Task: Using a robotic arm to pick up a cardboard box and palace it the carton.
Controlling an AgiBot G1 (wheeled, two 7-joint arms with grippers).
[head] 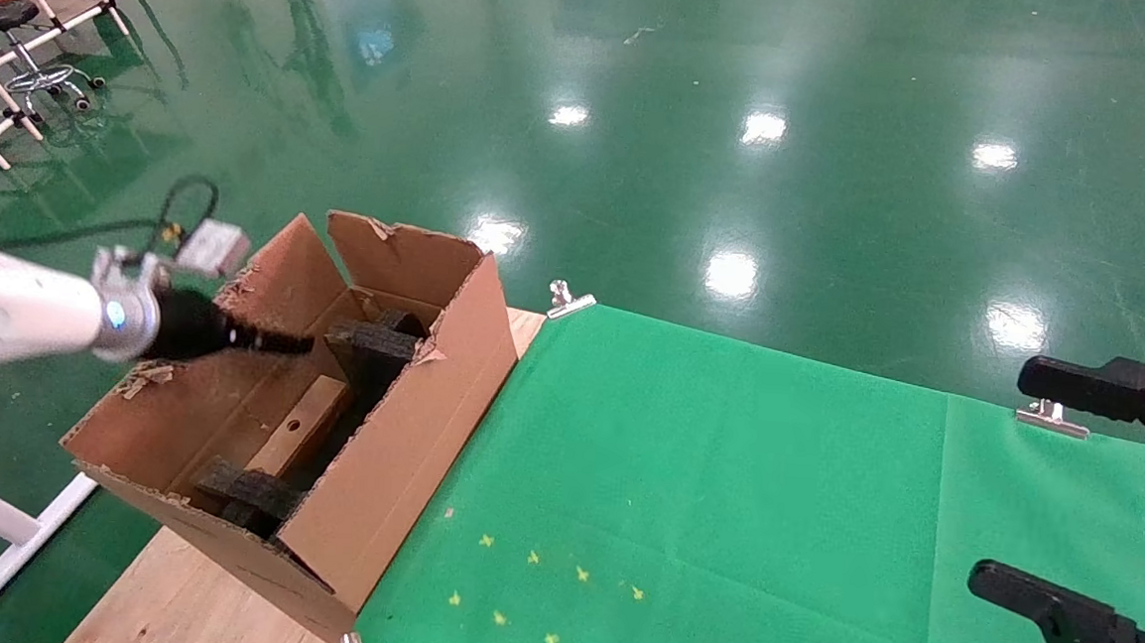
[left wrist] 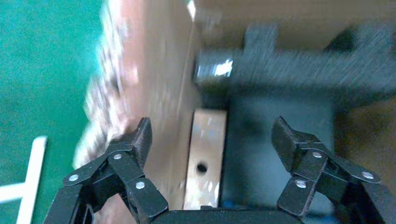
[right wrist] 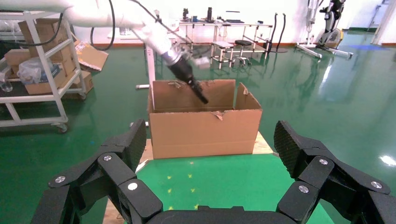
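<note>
Moving with wide-open, empty fingers, white-and-silver left gripper (head: pixel 293 343) above large torn-flapped brown carton (head: pixel 407 421) at nine o'clock; small flat brown cardboard box (head: pixel 299 438) inside; black right gripper (head: pixel 1069 491) parked open at three o'clock.

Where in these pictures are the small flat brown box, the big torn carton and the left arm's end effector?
small flat brown cardboard box (head: pixel 299 438): head view, top face near its hole.
large torn brown carton (head: pixel 406 450): head view, outer side wall.
left end effector (left wrist: pixel 212 140): left wrist view, midway between its open fingertips.
</note>
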